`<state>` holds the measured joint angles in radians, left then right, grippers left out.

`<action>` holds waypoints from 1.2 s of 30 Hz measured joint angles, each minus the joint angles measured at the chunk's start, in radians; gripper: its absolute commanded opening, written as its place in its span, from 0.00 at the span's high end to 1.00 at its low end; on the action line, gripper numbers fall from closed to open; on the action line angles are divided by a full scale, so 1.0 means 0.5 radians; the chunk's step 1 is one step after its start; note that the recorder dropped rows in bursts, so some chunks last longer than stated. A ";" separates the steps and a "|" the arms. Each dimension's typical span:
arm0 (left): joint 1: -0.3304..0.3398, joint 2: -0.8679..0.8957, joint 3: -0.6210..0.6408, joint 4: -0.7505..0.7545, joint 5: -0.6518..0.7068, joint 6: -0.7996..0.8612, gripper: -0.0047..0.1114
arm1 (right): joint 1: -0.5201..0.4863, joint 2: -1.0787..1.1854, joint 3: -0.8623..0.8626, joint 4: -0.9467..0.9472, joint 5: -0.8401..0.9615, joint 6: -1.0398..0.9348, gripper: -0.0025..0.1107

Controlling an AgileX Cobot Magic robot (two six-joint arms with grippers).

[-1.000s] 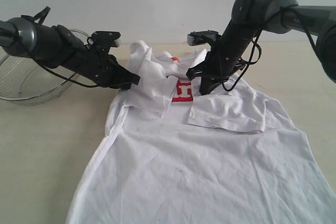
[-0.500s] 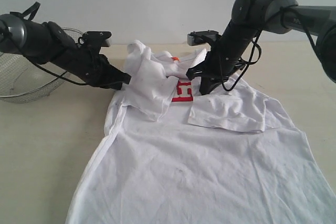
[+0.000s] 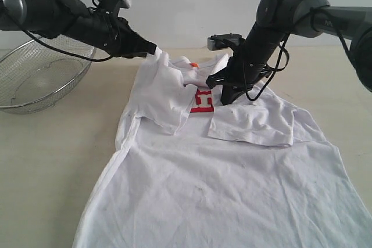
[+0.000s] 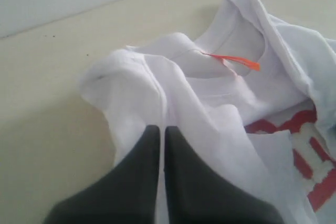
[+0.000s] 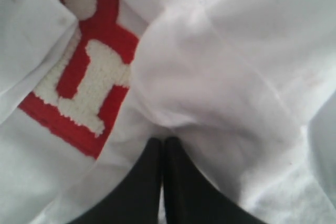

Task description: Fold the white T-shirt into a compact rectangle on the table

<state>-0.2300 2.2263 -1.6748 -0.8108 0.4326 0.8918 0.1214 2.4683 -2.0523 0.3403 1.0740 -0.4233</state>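
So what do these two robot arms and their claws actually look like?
Both are dark tubes: the left arm and right arm have rounded black and grey joints, with thin black cables looping loosely alongside. Each wrist carries a small pale grey box. The left claw and right claw each end in two smooth, matt black fingers tapering to blunt tips. No markings show.

white T-shirt (image 3: 221, 166), red lettering (image 3: 202, 101), orange tag (image 4: 236, 61), beige table (image 3: 52, 155), silver basket (image 3: 35, 79)

Got a wrinkly white T-shirt (image 3: 221, 178) sprawled on the pale beige counter (image 3: 52, 155), collar at 12 o'clock, hem at 6. Both sleeves folded inward, partly hiding the red lettering (image 3: 202, 101), with the shoulder at 11 lifted.
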 measured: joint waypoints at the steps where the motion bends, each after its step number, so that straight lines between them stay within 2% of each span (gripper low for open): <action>1: 0.000 0.031 -0.040 -0.008 0.000 0.000 0.92 | 0.000 0.000 0.000 0.000 0.000 0.000 0.98; 5: -0.008 0.186 -0.221 -0.066 0.152 0.004 0.92 | 0.000 0.000 0.000 0.000 -0.001 0.000 0.98; 17: -0.019 0.448 -0.371 -0.041 0.133 -0.033 0.92 | 0.000 0.000 0.000 0.000 -0.006 0.008 0.98; 27: -0.015 0.452 -0.379 0.549 0.069 -0.472 0.92 | 0.007 0.000 0.000 -0.046 -0.010 0.059 0.98; 36: 0.042 0.464 -0.384 0.607 0.069 -0.539 0.92 | 0.016 0.000 -0.011 -0.141 -0.034 0.182 0.98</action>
<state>-0.2089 2.4583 -1.8667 -0.5073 0.4671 0.6224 0.1293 2.4683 -2.0577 0.2700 1.0569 -0.3322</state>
